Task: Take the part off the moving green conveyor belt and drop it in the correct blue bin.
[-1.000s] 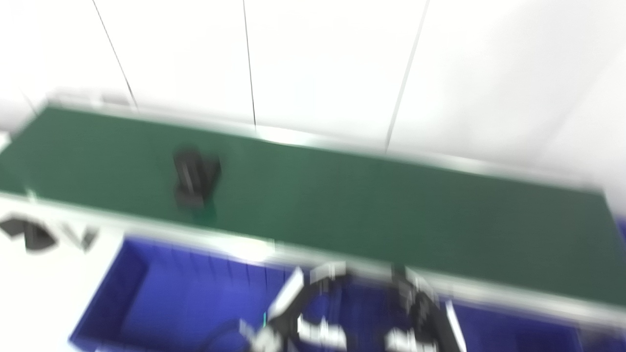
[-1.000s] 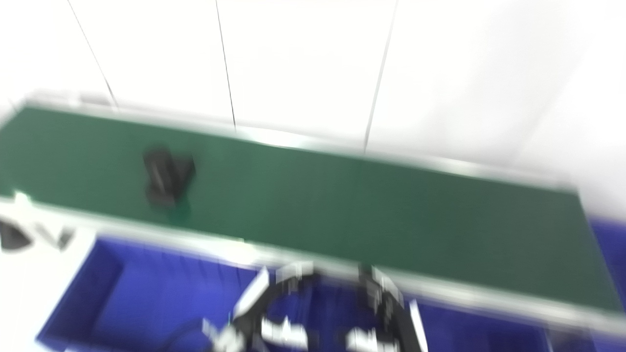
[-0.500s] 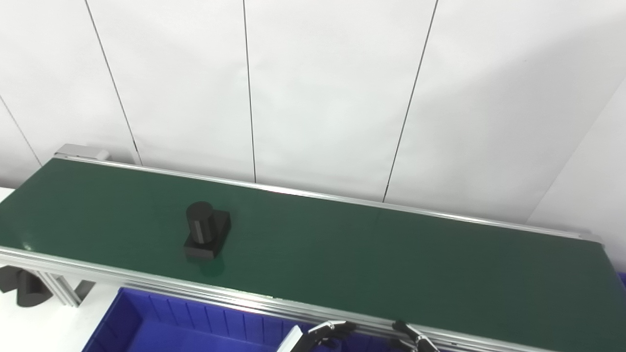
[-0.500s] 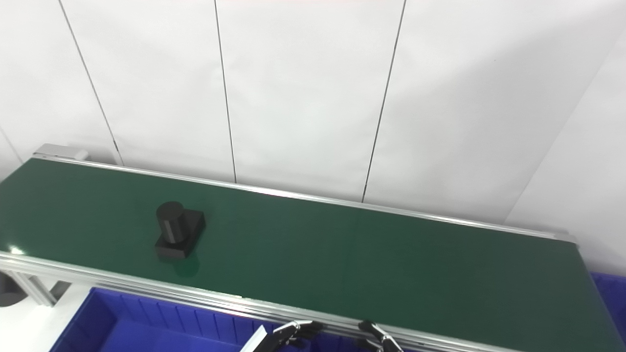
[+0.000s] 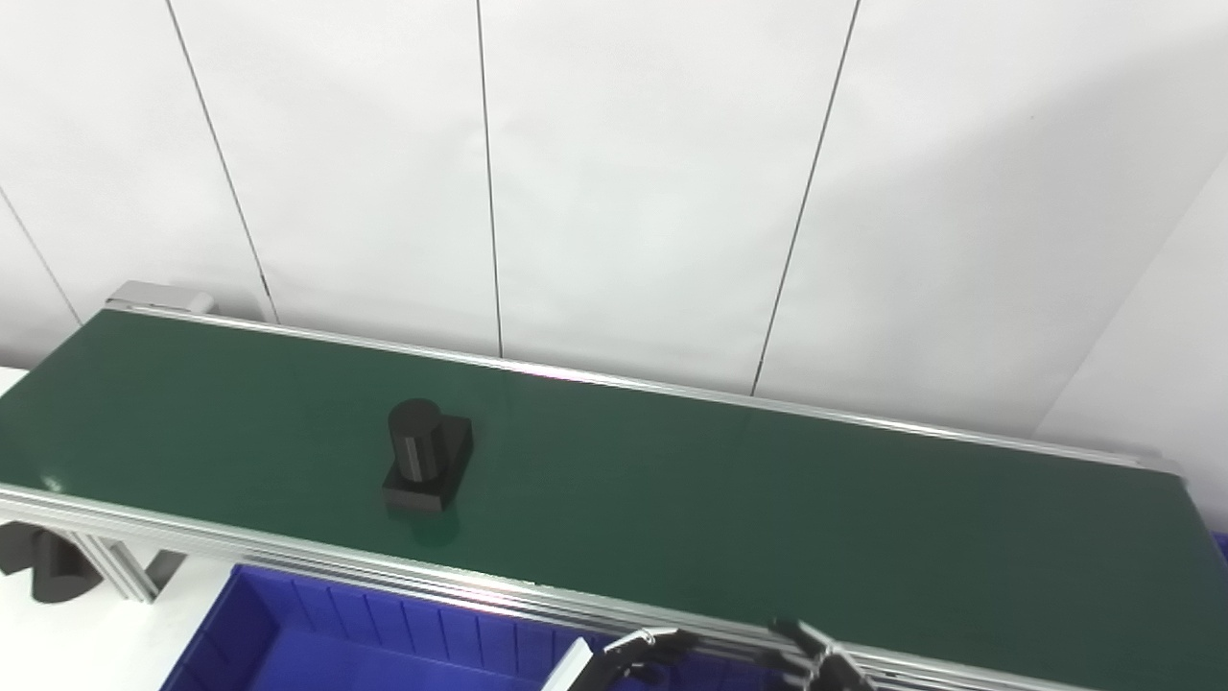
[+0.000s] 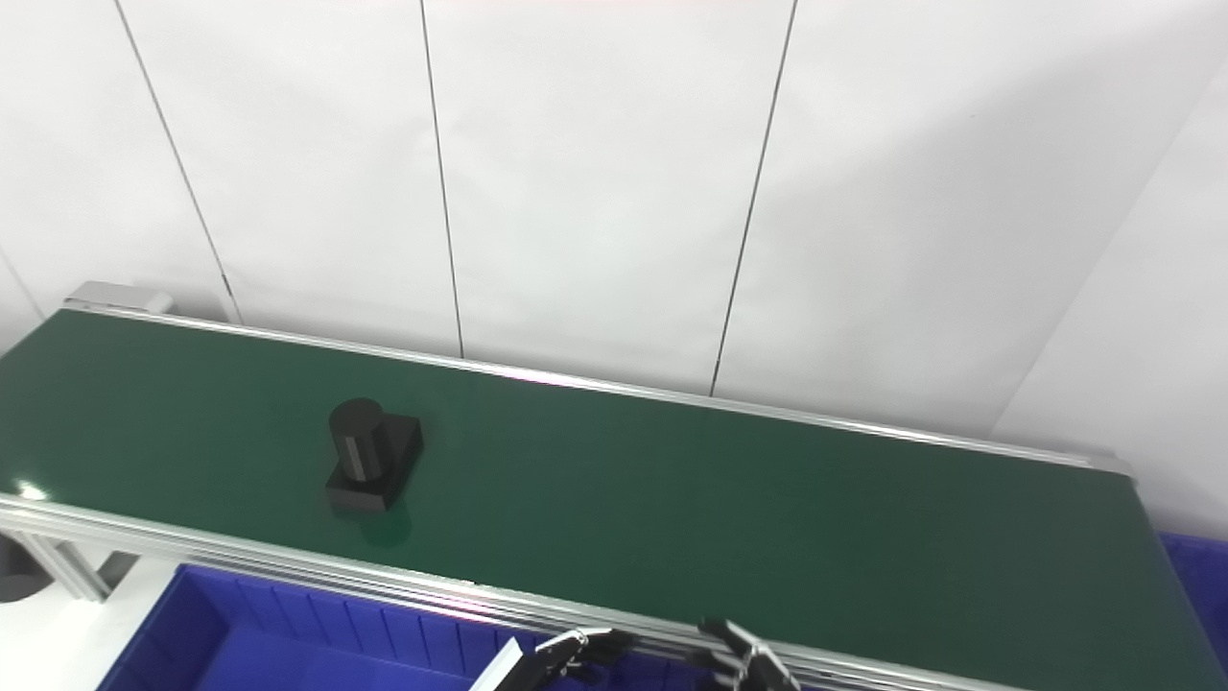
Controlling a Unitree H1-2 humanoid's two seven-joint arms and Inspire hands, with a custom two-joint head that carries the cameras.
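Observation:
A black part [image 5: 427,456], a short cylinder standing on a square base, rides on the left half of the green conveyor belt [image 5: 767,499]. Below the belt's near rail lies a blue bin [image 5: 288,643], and the corner of another blue bin [image 6: 1199,566] shows at the far right. Only the fingertips of my left hand [image 5: 633,655] and right hand [image 5: 815,662] poke up at the bottom edge, in front of the near rail. Both sit well right of the part. Their fingers are apart and hold nothing.
The belt has aluminium rails [image 5: 288,552] on both long sides and a white panelled wall [image 5: 624,192] right behind it. A dark shape [image 5: 43,571] lies on the white table under the belt's left end, beside a frame leg [image 5: 115,576].
The camera tilted upward after the blurred first frames, so the hands sank to the bottom edge. The part has drifted right along the belt. The right hand's fingertips spread and rose slightly.

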